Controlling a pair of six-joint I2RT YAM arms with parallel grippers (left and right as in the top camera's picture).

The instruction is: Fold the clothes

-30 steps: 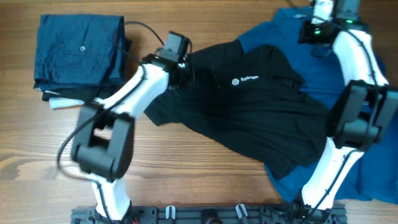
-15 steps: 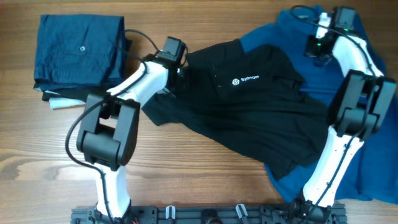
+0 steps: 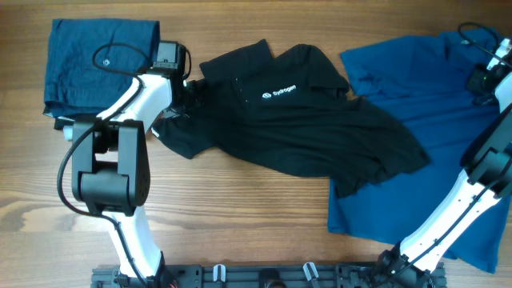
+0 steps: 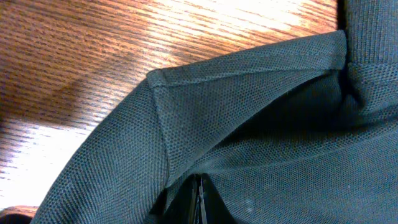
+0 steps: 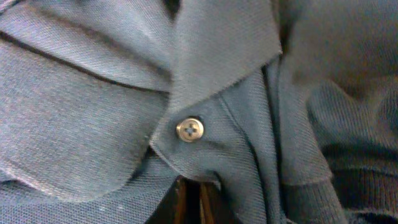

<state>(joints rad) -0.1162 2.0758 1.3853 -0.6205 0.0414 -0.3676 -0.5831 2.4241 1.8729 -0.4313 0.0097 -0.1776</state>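
The black polo shirt (image 3: 320, 128) lies rumpled across the middle of the wooden worktop (image 3: 240, 216) with its white chest logo (image 3: 280, 90) facing up. Its right edge overlaps a blue polo shirt (image 3: 416, 104) spread at the right, and a folded dark blue garment (image 3: 96, 60) sits at the far left corner. The left end effector (image 4: 200, 198) is pinched tight on the black shirt's fabric beside a sleeve hem, at the shirt's left edge. The right end effector (image 5: 193, 196) sits low against the blue shirt's collar just below a button (image 5: 189, 129), fingers nearly together, and I cannot tell whether they grip cloth.
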